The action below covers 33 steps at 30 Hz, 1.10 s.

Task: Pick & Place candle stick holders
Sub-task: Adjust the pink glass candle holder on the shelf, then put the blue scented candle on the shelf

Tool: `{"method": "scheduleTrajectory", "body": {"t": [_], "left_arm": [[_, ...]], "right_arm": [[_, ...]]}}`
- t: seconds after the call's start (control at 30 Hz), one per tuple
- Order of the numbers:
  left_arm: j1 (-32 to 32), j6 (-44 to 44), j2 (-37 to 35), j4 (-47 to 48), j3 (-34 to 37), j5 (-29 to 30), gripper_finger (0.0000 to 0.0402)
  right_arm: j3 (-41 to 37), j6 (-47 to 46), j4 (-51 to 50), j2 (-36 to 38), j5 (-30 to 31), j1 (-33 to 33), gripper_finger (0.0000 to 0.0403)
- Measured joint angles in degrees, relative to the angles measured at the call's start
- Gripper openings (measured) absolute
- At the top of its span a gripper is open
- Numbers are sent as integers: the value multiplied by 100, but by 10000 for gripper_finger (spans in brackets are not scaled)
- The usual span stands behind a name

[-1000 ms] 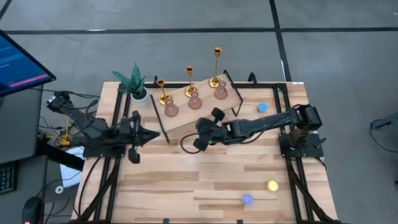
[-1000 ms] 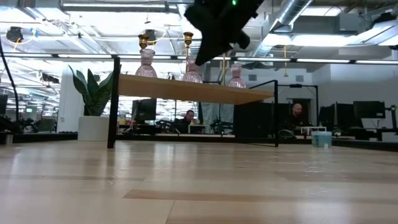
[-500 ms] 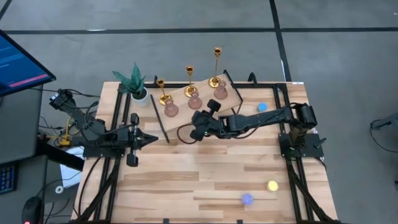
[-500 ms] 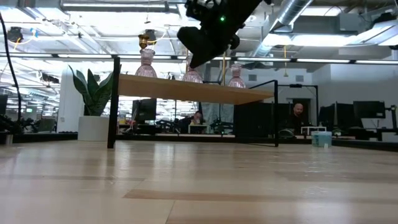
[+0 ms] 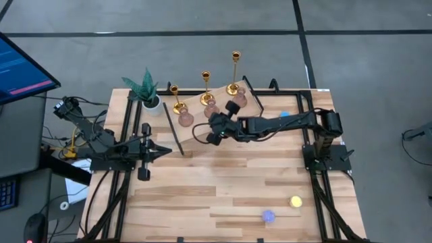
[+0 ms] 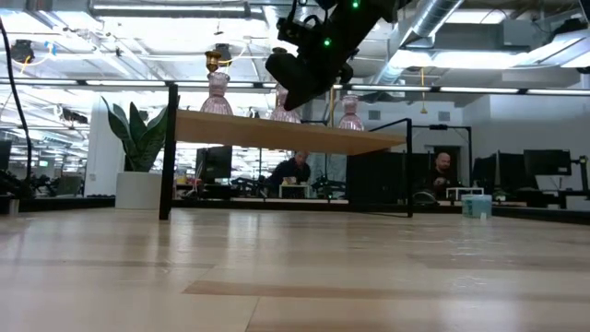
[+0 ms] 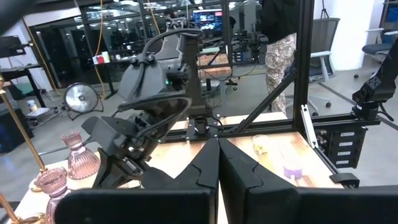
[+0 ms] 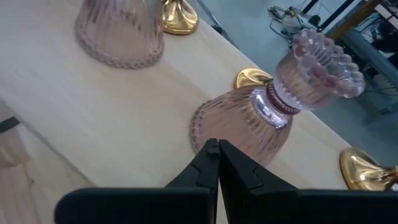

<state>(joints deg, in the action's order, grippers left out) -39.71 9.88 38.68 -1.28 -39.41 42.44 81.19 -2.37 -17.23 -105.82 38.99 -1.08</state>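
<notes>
we took the table centre as the dial in the high view and read it left to right.

at about 9 o'clock the left gripper point(image 5: 160, 151) was held high over the table point(image 5: 223, 196), its two fingers pressed together on nothing, as its own wrist view confirmed. we judged this arm to be waiting.

at about 11 o'clock the potted plant point(image 5: 146, 90) stood at the left end of the raised shelf point(image 5: 192, 129). all six holders stood upright on that shelf, between 11 and 1 o'clock. the back row held the short gold candlestick point(image 5: 177, 100), the middle gold candlestick point(image 5: 206, 88) and the tall gold candlestick point(image 5: 234, 73). just in front stood the left pink holder point(image 5: 185, 118), the middle pink holder point(image 8: 261, 115) and the right pink holder point(image 5: 239, 99).

the right gripper point(image 5: 208, 135) was stretched in from 3 o'clock to the shelf's front edge near 12 o'clock. its wrist view showed the fingertips point(image 8: 214, 152) together, empty, and pointed at the foot of the middle pink holder; we could not tell whether they touched it.

at about 2 o'clock a blue light point(image 5: 284, 115) lay beside the right arm. at about 5 o'clock a purple light point(image 5: 268, 216) and a yellow light point(image 5: 295, 201) lay on the table.

we judged the task to be at its start: no holder was held and none had left the shelf. the remaining work was to part the fingers, take a holder, and then repeat for the rest. the destination was not shown.
</notes>
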Motion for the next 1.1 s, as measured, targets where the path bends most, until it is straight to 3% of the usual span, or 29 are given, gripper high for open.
{"method": "scheduleTrajectory", "body": {"t": [0.7, 0.93, 1.1], "left_arm": [[1, -30, 0, 37, -1, -2, 3], [-45, -132, 0, 40, 1, -4, 3], [-160, 19, 0, 42, 1, -7, 3]], "right_arm": [[-3, 295, 24, 54, -24, -235, 0], [-10, 106, -1148, 1154, -8, 185, 0], [-944, 532, -836, 2255, -55, 313, 0]]}}
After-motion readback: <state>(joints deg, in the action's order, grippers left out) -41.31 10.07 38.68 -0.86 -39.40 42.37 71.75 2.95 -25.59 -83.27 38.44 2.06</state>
